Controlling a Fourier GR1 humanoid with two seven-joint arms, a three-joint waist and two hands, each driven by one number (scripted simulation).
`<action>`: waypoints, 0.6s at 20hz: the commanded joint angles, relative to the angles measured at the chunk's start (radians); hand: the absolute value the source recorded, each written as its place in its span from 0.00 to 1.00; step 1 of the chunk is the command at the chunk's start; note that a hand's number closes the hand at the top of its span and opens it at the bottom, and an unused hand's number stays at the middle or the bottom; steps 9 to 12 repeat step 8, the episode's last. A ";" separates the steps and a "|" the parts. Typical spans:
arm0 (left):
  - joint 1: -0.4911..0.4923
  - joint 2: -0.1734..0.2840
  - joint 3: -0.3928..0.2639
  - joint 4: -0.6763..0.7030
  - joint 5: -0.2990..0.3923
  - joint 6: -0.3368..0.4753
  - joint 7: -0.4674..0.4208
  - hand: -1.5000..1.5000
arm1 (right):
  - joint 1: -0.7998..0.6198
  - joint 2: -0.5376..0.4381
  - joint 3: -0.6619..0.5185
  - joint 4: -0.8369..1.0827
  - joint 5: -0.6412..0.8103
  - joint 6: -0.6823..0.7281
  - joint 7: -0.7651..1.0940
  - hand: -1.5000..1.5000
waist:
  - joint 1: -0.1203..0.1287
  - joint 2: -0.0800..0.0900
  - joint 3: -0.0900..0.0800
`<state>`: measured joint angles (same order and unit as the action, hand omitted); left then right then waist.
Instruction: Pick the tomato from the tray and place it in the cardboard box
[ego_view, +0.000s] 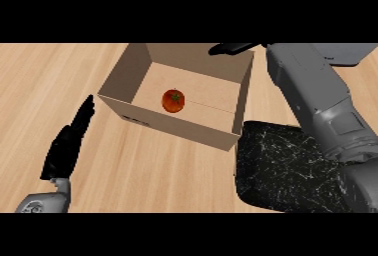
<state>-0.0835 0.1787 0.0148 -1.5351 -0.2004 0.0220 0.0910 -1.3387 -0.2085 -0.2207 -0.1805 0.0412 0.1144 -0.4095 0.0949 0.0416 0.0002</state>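
One tomato (173, 101) is lying on the floor of the open cardboard box (177, 122), which is sitting toward the bench's (133, 170) far edge. The right robot hand (235, 48) is reaching over the box's far rim, its fingers too hidden to judge. The left robot hand (68, 142) is resting open near the bench's left edge, and the dark speckled tray (284, 167) is sitting at the near right, just beside the box.
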 joint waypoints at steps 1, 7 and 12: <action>0.032 -0.016 -0.018 -0.025 -0.007 0.006 -0.006 0.50 | 0.015 -0.125 -0.047 0.029 -0.034 0.070 0.003 0.00 | 0.011 0.006 0.002; 0.019 -0.019 -0.019 -0.031 -0.008 0.008 0.000 0.50 | 0.062 -0.254 -0.041 0.036 -0.020 0.212 -0.057 0.00 | 0.021 0.016 0.004; 0.001 -0.019 -0.023 -0.011 -0.019 0.012 -0.012 0.50 | 0.060 -0.274 -0.043 0.033 -0.022 0.253 -0.065 0.00 | 0.012 0.017 0.004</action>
